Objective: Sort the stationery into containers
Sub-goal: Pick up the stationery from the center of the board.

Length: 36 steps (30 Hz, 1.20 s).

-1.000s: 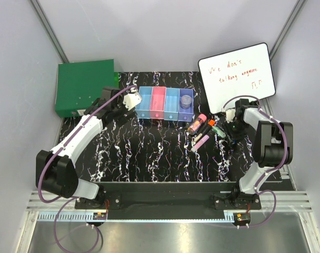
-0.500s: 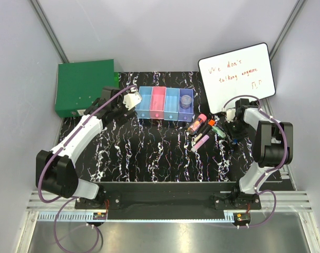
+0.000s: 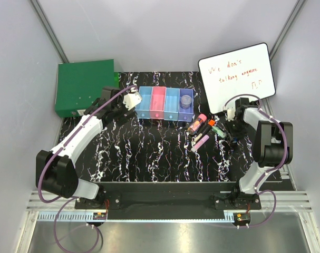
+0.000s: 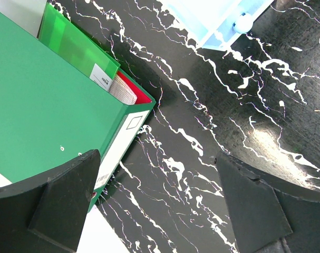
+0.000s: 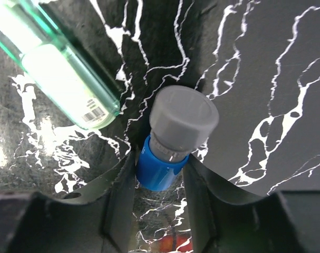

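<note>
Stationery lies right of the bin row (image 3: 173,116): one pink-capped tube (image 3: 196,123), one orange marker (image 3: 211,123), one pink marker (image 3: 201,140), one green stick (image 5: 70,74). One disc (image 3: 186,99) sits in the row's right-end purple bin. Four bins.

Right gripper (image 5: 158,167) pinches the grey-capped blue piece (image 5: 182,117). Best to lift straight, clear of the stick, grip firm.

Left gripper (image 4: 160,208), left of the row, is spread wide and empty.

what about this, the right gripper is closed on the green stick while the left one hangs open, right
No. The right gripper is closed on the small blue piece, not the green stick, which lies free beside it, as the right wrist view shows. The left gripper does hang open.
</note>
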Motion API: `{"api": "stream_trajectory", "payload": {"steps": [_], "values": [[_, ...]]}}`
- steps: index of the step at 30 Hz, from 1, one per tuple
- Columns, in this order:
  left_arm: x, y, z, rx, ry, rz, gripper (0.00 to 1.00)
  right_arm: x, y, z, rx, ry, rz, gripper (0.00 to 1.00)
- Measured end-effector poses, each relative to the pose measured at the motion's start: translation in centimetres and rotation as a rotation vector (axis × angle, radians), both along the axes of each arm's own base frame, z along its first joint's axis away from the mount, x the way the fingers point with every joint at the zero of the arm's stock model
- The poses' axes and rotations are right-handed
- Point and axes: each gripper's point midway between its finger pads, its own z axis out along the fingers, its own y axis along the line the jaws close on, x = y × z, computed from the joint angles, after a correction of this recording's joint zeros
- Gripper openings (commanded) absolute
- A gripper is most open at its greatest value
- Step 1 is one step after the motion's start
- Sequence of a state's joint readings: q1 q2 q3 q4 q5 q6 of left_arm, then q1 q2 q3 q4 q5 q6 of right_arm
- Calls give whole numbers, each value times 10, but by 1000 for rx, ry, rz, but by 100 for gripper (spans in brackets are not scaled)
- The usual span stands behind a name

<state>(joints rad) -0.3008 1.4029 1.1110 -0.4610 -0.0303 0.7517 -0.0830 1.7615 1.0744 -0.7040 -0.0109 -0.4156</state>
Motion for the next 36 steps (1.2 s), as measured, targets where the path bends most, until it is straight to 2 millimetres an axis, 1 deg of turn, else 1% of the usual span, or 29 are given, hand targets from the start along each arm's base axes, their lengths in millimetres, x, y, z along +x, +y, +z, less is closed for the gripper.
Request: {"api": "stream_trajectory", "payload": {"steps": [8, 15, 18, 20, 24, 27, 33, 36], "values": [[0, 0, 0, 0, 0, 0, 99, 8, -9, 1, -51, -31, -12, 34], [0, 0, 0, 1, -1, -2, 99, 17, -19, 5, -111, -76, 10, 34], [0, 0, 0, 3, -1, -3, 99, 17, -23, 9, -132, -89, 35, 34], [0, 0, 0, 3, -1, -4, 99, 18, -26, 16, -151, -107, 56, 36], [0, 0, 0, 4, -1, -5, 99, 25, -30, 39, -182, -178, 107, 39], [0, 0, 0, 4, -1, -5, 99, 30, -32, 53, -202, -224, 141, 38], [0, -1, 0, 1, 0, -8, 99, 29, -33, 65, -224, -254, 217, 39], [0, -1, 0, 1, 0, -9, 99, 30, -32, 75, -228, -280, 263, 39]]}}
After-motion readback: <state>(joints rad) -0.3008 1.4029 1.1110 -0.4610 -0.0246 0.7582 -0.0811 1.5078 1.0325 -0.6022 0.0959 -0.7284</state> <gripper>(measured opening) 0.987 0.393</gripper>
